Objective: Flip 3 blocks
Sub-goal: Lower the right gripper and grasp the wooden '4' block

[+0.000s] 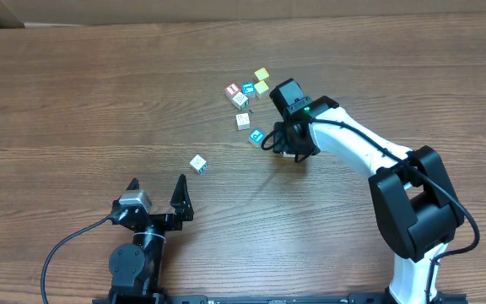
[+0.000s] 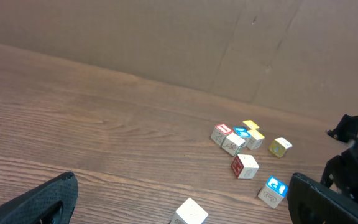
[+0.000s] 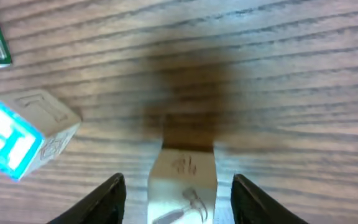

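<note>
**Right claw spread around a cream block on the worktop**

The right gripper [image 1: 291,152] is hanging low over the worktop [image 1: 74,101], right of the middle and nearer the far edge than the near one. In the right wrist view its fingers [image 3: 101,200] are standing spread. A cream block [image 3: 183,186] with a faint hammer drawing is sitting on the wood between them. A gap is showing on each side of it, so neither finger is touching it.

Near it, on the side toward the left arm, the blue-and-white block [image 1: 256,136] is resting with its blue face up, turned at an angle to the wood grain. A lone cream block [image 1: 197,163] is sitting well apart from the others, toward the middle of the worktop.

Closer to the far edge, a small cluster is lying together: the red-faced cube [image 1: 233,89], two yellow cubes [image 1: 261,74] and a few more picture cubes, some of them touching.

The left gripper [image 1: 158,181] is waiting by the near edge, left of the middle, its jaws spread wide with nothing between them.
</note>
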